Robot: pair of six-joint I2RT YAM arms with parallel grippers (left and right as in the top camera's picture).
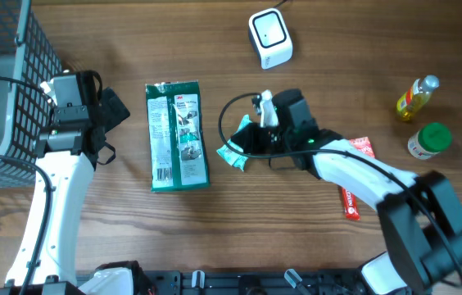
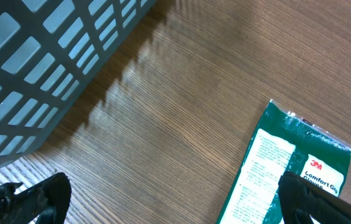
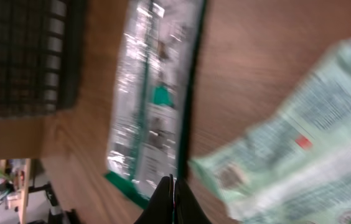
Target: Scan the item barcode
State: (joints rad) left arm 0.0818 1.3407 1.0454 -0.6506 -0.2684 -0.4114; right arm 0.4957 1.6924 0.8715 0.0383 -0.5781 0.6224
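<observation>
Gloves pack (image 1: pixel 177 136) lies flat between your arms, well short of the white scanner (image 1: pixel 269 37), your left gripper (image 1: pixel 113 129) spread wide beside it, probably to grab it, while your right gripper (image 3: pixel 173 194), pressed together, sits at a pale green sachet (image 1: pixel 233 152).

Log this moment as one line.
left end effector: open, between basket and green glove pack | right end effector: shut, by pale green packet | green glove pack: flat, untouched
</observation>
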